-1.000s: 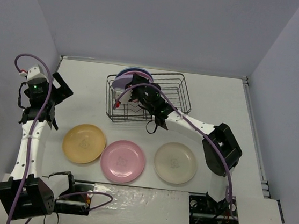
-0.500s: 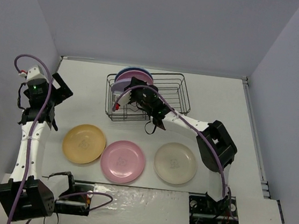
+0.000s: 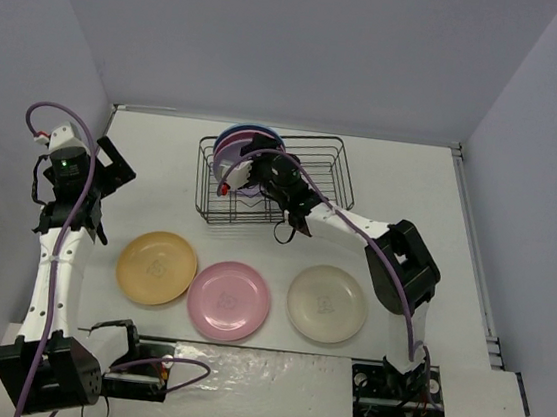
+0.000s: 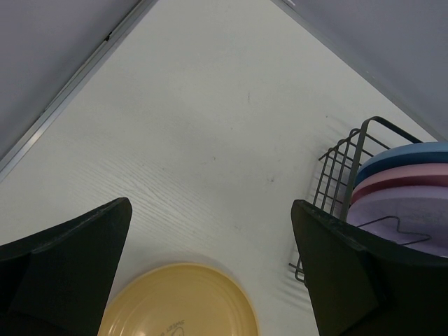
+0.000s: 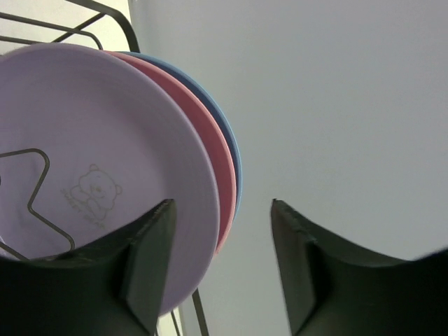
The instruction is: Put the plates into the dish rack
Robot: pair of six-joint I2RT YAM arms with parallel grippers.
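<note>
At the left end of the dish rack [image 3: 334, 180], a purple plate [image 4: 402, 210], a pink plate [image 4: 413, 176] and a blue plate [image 4: 413, 150] are stood on edge. Beside the purple plate, the right gripper [image 5: 220, 262] is seen with fingers spread wide and nothing gripped. Left of the rack, the left gripper [image 4: 210, 280] is likewise parted and empty. On the rack's near side, a yellow-orange plate [image 3: 156, 266], a second pink plate [image 3: 229, 300] and a cream plate [image 3: 326, 303] are laid flat.
</note>
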